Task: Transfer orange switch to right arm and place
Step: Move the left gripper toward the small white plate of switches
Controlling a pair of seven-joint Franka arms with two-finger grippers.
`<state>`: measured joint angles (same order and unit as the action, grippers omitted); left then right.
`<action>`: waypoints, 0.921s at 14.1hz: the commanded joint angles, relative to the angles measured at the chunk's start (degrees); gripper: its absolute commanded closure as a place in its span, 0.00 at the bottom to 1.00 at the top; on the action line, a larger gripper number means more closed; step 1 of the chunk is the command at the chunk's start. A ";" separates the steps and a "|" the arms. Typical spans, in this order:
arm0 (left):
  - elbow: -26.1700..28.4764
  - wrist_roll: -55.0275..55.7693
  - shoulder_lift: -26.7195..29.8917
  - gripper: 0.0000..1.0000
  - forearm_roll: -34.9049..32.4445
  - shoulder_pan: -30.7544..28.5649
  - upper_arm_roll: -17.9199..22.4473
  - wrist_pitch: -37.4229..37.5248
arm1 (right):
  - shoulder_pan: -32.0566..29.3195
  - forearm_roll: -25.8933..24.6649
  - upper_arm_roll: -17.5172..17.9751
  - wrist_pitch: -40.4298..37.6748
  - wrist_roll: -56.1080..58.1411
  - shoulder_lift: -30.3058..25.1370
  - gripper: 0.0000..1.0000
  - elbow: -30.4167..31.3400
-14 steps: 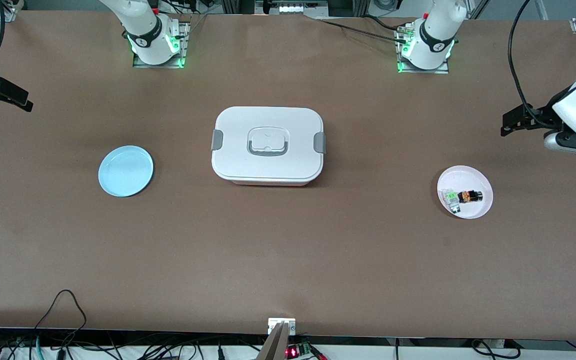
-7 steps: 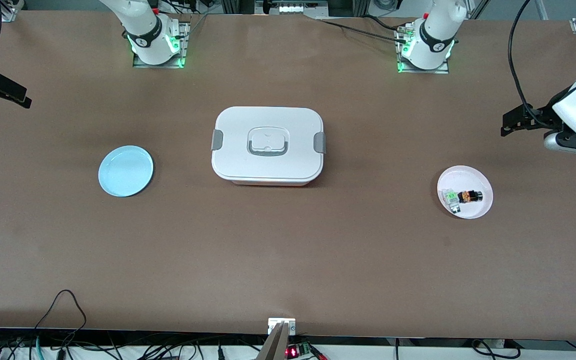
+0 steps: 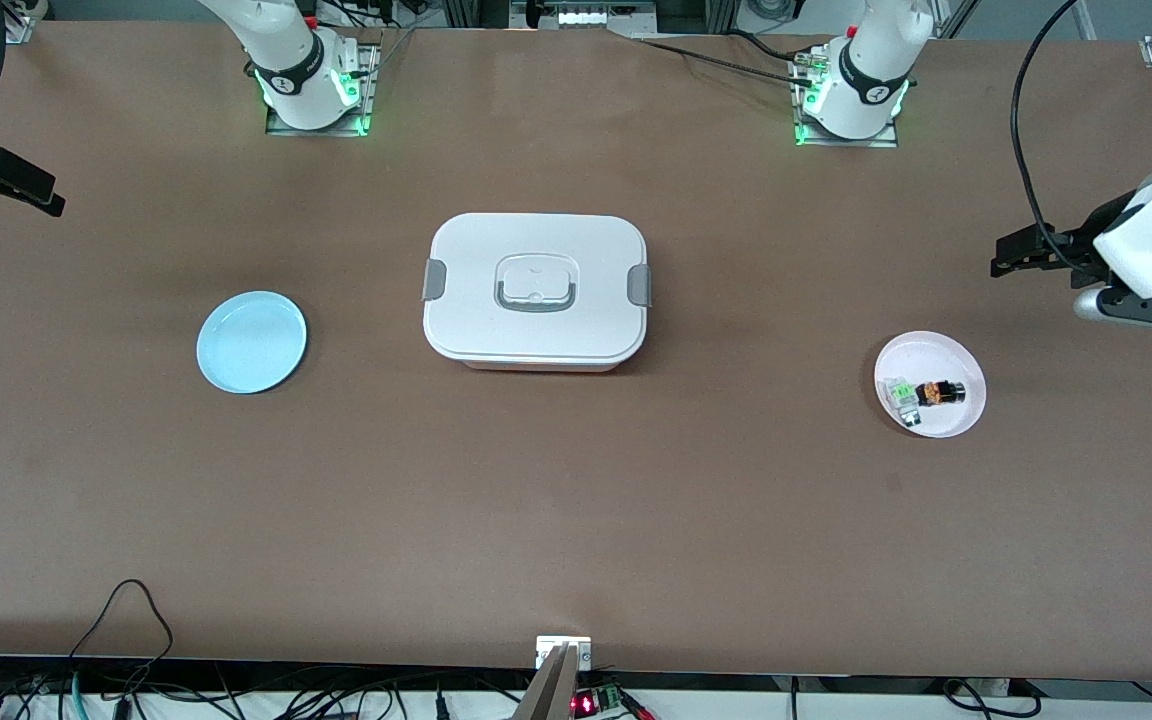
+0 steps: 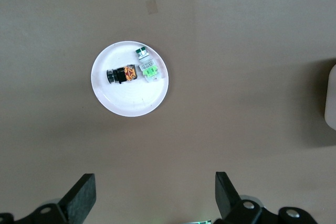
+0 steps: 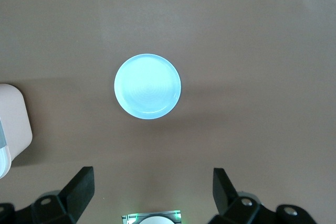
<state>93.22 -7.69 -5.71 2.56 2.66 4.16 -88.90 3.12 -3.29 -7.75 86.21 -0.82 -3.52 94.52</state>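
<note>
The orange switch (image 3: 940, 392), a tiny black block with orange accents, lies on a small white plate (image 3: 936, 355) toward the left arm's end of the table, beside a white-and-green part (image 3: 903, 397). In the left wrist view the switch (image 4: 122, 74) lies on the plate (image 4: 126, 100), well apart from my left gripper (image 4: 154, 195), which is open and empty. My left gripper (image 3: 1004, 258) hangs over bare table beside the plate. My right gripper (image 3: 41, 195) hangs over the right arm's end of the table. It is open and empty in the right wrist view (image 5: 152, 190).
A light blue plate (image 3: 251, 342) lies toward the right arm's end and shows in the right wrist view (image 5: 147, 86). A white lidded box (image 3: 536, 290) with grey clips stands mid-table. Cables run along the table's near edge.
My left gripper has shifted a little toward the white plate. My right gripper has stayed in place. The switch and plates have not moved.
</note>
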 commanded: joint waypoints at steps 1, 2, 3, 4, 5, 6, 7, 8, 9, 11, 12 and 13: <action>-1.28 0.66 -0.09 0.00 1.04 -0.38 0.06 1.88 | 0.22 0.65 -0.07 -1.22 0.38 -0.08 0.00 -0.92; -0.93 0.66 -0.27 0.00 1.04 -0.46 0.14 1.97 | 0.22 0.65 -0.07 -1.22 0.38 -0.08 0.00 -0.92; -0.58 0.75 -0.27 0.00 1.04 -0.81 0.14 1.63 | 0.22 0.74 -0.07 -1.22 0.47 -0.08 0.00 -0.92; -0.06 0.75 -0.10 0.00 0.95 -0.90 0.06 1.62 | 0.22 0.74 -0.16 -1.22 0.55 -0.08 0.00 -0.92; 0.82 0.75 0.25 0.00 -0.35 -0.91 -0.12 1.36 | 0.22 0.74 -0.25 -1.22 0.55 -0.08 0.00 -0.92; 1.87 0.75 0.34 0.00 -3.41 -0.91 -0.29 0.49 | 0.22 0.74 -0.34 -1.13 0.55 0.01 0.00 -0.92; 3.88 0.58 0.26 0.00 -4.48 -1.25 -0.21 -2.48 | 0.22 0.65 -0.25 -1.13 0.55 0.01 0.00 -0.92; 6.51 -0.38 0.26 0.00 -4.58 -2.39 -0.21 -7.38 | 0.22 0.65 -0.16 -1.22 0.29 0.01 0.00 -0.92; 9.24 -1.09 0.08 0.00 -4.58 -2.66 -0.21 -12.30 | 0.22 0.74 -0.16 -1.22 0.46 0.01 0.00 -0.92; 14.25 -3.81 -1.49 0.00 -4.50 -3.97 -0.29 -21.62 | 0.22 0.74 -0.16 -1.31 0.55 -0.08 0.00 -0.92; 16.02 -3.91 -2.63 0.00 -4.50 -4.33 -0.30 -25.06 | 0.22 0.74 -0.16 -1.40 0.29 -0.08 0.00 -0.92; 17.51 -3.91 -3.43 0.00 -4.41 -4.42 -0.30 -27.62 | 0.22 0.74 -0.25 -2.53 0.38 -0.08 0.00 -0.92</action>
<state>107.05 -10.09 -8.10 -1.08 -0.98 4.25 -111.01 3.15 -3.29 -7.74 85.90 -0.82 -3.53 94.51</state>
